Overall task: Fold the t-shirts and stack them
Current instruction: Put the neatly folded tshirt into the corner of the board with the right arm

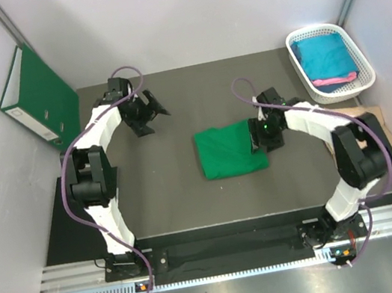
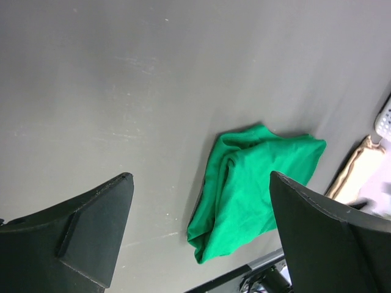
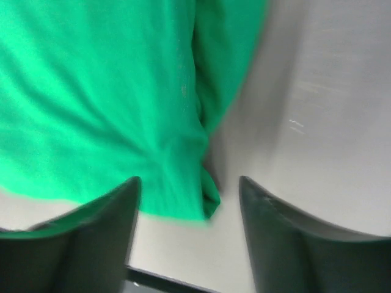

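Green t-shirt [image 1: 229,152]: one; teal t-shirt [image 1: 322,54]: one.

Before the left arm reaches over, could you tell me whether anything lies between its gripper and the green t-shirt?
Nothing visible does: only bare table lies between the left gripper and the green t-shirt. The right gripper is at the shirt's opposite edge, out of that path.

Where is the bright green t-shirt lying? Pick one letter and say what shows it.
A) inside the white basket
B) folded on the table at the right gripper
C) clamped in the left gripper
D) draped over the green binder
B: the green t-shirt lies folded on the table with the right gripper at its right edge; the white basket holds only teal, pink and dark blue cloth.
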Tool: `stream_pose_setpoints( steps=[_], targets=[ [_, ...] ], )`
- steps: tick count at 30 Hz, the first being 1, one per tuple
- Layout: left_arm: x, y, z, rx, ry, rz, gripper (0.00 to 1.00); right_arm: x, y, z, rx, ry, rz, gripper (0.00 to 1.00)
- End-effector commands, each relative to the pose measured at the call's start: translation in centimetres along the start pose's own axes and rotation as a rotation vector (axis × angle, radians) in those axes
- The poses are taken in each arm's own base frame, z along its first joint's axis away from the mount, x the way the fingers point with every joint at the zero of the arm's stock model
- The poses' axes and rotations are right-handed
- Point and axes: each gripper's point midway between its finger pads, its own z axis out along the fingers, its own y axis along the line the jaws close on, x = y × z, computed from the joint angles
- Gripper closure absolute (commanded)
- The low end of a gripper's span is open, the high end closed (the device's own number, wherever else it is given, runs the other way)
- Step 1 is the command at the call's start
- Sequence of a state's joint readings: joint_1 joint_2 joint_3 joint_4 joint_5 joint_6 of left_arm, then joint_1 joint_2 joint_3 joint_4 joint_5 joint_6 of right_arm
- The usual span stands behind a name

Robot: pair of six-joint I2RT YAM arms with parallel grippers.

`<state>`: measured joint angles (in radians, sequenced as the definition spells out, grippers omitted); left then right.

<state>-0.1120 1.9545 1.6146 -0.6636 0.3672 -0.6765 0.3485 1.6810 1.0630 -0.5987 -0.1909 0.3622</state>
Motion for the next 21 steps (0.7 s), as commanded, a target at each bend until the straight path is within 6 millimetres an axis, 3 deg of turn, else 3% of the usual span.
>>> stream_pose_setpoints(
  steps=[1, 2, 5, 9, 14, 17, 21],
  targets=[
    [-0.8, -2.4, -2.9, 0.061, -0.067, 0.083, 0.03, -5.9, -0.7, -10.2, 0.150, -0.318, -0.074, 0.14],
    [-0.8, -2.2, -2.7, 0.053, -0.064, 0.088, 0.03, -6.5, -1.9, -11.5, 0.224, -0.360, -0.061, 0.01],
    [-0.6, -1.6, -2.1, 0.037, -0.044, 0.101, 0.02, -6.7, -4.8, -14.5, 0.401, -0.408, -0.057, 0.00],
    [-0.5, -1.2, -0.8, 0.034, -0.015, 0.116, 0.02, -5.5, -9.9, -15.2, 0.708, -0.334, -0.049, 0.00],
    [-0.6, -0.3, 1.0, 0.007, 0.023, 0.125, 0.02, -2.9, -14.7, -13.2, 1.007, -0.110, -0.101, 0.02],
    [-1.1, -0.2, 2.1, 0.012, 0.036, 0.128, 0.02, -1.6, -16.2, -11.1, 1.084, -0.010, -0.116, 0.09],
    [-2.1, -1.3, 2.6, 0.039, 0.038, 0.137, 0.02, 0.4, -18.8, -10.3, 1.249, 0.082, -0.092, 0.11]
  ],
)
